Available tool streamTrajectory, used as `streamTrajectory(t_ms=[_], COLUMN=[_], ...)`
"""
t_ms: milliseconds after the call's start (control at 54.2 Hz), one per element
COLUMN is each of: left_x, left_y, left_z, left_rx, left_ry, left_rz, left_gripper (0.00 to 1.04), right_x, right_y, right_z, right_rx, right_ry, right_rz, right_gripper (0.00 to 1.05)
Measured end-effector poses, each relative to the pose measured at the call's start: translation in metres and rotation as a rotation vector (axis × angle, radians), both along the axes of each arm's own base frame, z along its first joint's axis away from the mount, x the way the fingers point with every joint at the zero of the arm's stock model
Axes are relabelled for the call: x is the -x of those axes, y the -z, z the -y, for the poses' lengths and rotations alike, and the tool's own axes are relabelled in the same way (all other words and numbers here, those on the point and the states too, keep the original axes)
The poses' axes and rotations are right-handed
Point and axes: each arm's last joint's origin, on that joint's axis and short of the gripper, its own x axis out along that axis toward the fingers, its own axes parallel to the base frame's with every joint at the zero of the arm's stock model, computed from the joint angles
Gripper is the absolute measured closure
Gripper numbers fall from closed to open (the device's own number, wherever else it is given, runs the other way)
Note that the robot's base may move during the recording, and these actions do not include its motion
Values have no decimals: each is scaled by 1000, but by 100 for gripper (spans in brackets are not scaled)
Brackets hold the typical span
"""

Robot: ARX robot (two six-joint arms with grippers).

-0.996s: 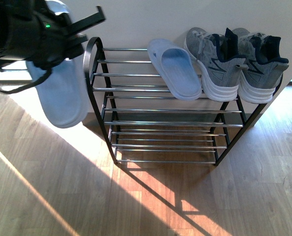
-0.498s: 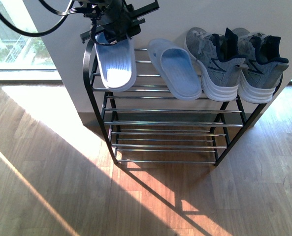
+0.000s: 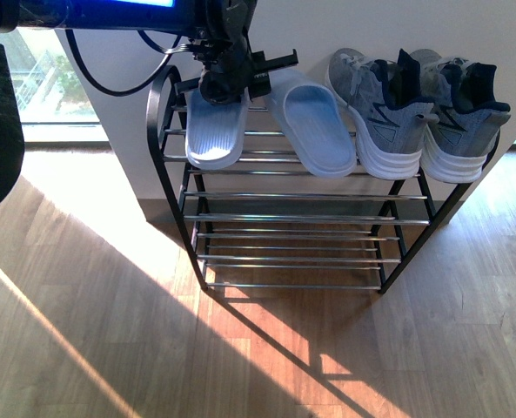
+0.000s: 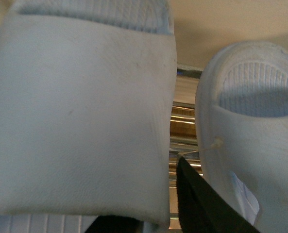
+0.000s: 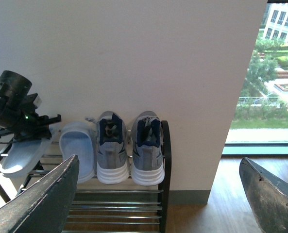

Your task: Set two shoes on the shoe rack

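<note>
Now at placement of the last shoe: left pincer (image 3: 231, 83) pinching the second slide sandal (image 3: 215, 131) at its strap end, footbed up toward the front camera, toe hanging down and forward over the top tier of the shoe rack (image 3: 175, 148). Sandal apparently resting on or just above the top rods; contact not confirmable from the front view. Left wrist view filled by the held sandal's strap (image 4: 80, 111), with a dark finger (image 4: 207, 204) visible at its edge and the first slide sandal (image 4: 250, 141) just beside, a narrow gap of rods between them. First slide sandal (image 3: 310, 122) already lying on the top tier, to the right of the pincer; two grey sneakers (image 3: 418, 109) further right on the same tier, side by side and touching. Right pincer (image 5: 158, 189) spread wide, holding nothing, well back from the rack and looking at it from a distance. Judged progress: three shoes seated, fourth in hand, task nearly complete. Next move calls for settling the sandal flat across the paired rods, confirming support front and back, then parting the fingers and withdrawing upward and away without dragging the strap. Risk noted: sandal overhanging the front rod, possible tip-off on release; also little clearance to the neighbouring sandal.
</note>
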Motion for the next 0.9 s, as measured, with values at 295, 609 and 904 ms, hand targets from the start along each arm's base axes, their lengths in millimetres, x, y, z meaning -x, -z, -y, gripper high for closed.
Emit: streamTrajectory(t_ms=[295,609,904], left_x=[17,113,208], left_y=[-27,-136,-136], left_z=[9,-26,-91], left_rx=[-15,-41,-68], left_ry=[12,-151,-248], left_rz=[148,468,434], left_gripper=[44,9,9], right_x=[0,0,0], right_y=[0,0,0], right_z=[0,0,0], right_rx=[0,0,0], right_ry=[0,0,0], right_rz=[0,0,0], right_gripper=[9,9,9])
